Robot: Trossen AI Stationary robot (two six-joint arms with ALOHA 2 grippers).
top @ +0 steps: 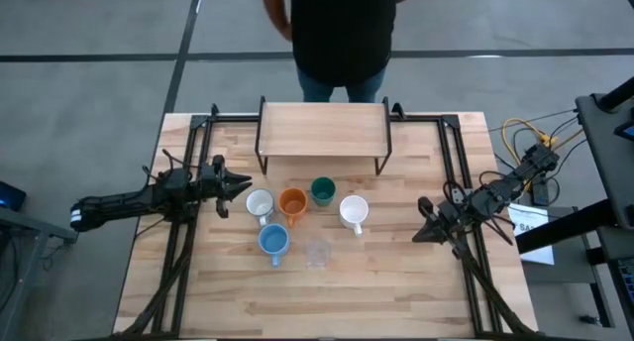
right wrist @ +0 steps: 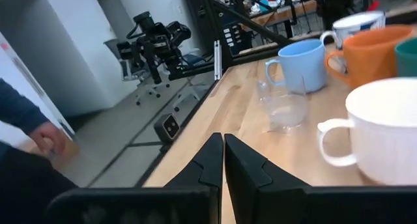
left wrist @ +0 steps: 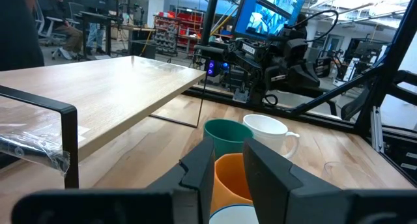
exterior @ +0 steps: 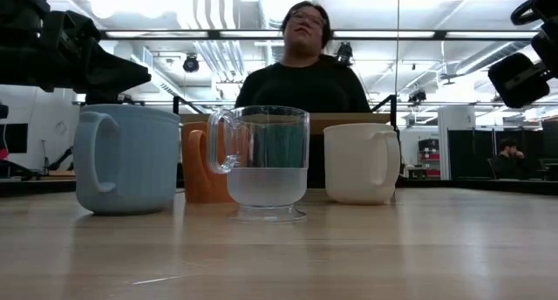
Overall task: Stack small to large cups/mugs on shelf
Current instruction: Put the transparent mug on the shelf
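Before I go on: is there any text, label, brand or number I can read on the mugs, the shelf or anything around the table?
None can be read.
Paper sheet beside the table's right edge: dark print, too small to read.
Monitor beyond the table: blue picture, no legible words.
White mug, orange mug, light blue mug, clear glass: no visible lettering.
Shelf: bare wood, no label.
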